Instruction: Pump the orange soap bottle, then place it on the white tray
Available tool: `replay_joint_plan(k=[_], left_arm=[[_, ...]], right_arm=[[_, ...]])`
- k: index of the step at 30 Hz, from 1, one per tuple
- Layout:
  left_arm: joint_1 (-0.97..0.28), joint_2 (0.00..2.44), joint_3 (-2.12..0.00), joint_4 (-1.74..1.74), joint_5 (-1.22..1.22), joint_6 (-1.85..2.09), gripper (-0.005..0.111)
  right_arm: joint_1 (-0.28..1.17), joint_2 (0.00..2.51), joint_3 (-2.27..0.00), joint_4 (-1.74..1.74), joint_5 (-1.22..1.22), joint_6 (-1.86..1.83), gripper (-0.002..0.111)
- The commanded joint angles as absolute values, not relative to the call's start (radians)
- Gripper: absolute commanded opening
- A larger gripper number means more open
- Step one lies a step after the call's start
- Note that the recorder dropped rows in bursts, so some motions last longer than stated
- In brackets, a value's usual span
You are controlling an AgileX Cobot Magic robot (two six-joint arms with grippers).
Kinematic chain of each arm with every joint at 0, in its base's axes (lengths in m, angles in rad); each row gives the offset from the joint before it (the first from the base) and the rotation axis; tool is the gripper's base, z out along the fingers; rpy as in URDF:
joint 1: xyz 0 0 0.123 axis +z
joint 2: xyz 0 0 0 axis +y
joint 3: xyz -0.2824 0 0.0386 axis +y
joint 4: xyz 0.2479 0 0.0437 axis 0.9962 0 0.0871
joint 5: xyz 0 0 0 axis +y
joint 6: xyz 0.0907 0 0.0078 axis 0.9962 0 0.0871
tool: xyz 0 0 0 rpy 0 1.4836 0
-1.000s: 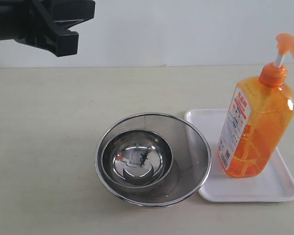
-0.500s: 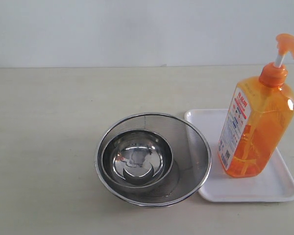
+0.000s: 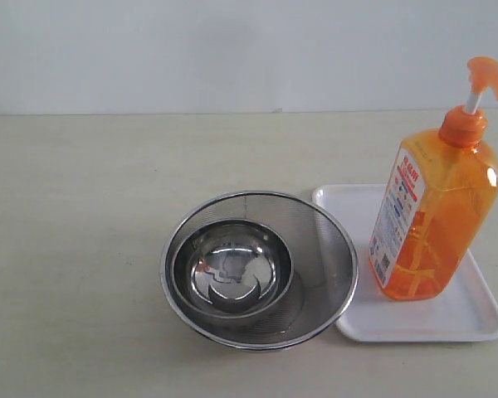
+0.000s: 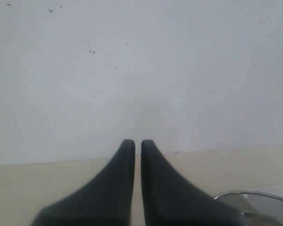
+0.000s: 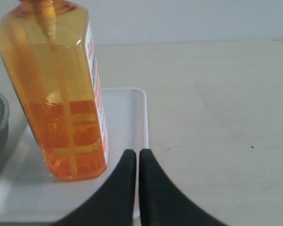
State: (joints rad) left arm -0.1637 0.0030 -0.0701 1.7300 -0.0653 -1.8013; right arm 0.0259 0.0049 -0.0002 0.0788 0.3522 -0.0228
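The orange soap bottle [image 3: 432, 207] stands upright on the white tray [image 3: 473, 311] at the right of the table, its pump head raised. In the right wrist view the orange soap bottle [image 5: 56, 94] stands on the white tray [image 5: 127, 113], and my right gripper [image 5: 137, 151] is shut and empty, apart from the bottle, over the tray's edge. My left gripper [image 4: 137, 142] is shut with nothing in it, facing the wall above the table. Neither gripper shows in the exterior view.
A round steel mesh strainer [image 3: 324, 240] holding a steel bowl [image 3: 232, 269] sits just left of the tray, touching or nearly touching it. The strainer's rim [image 4: 254, 195] also shows in the left wrist view. Bare beige table lies to the left and behind.
One second ago the left arm showed at the exterior view's upper left; it has since moved out of that view. Bottle, tray and strainer have not moved.
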Motion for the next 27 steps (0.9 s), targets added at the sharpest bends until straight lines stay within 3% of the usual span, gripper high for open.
replay_joint_plan(k=[1,22,27], left_arm=[[-0.162,0.000,-0.088,1.744,-0.036,-1.624,0.005],[-0.162,0.000,-0.090,1.744,0.015,-1.673,0.005],[-0.162,0.000,-0.086,1.524,0.006,-1.575,0.005]], right_arm=[[0.021,0.000,0.000,0.072,0.346,-0.025,0.000],[0.021,0.000,0.000,0.072,0.333,-0.024,0.000],[0.021,0.000,0.000,0.072,0.333,-0.024,0.000]])
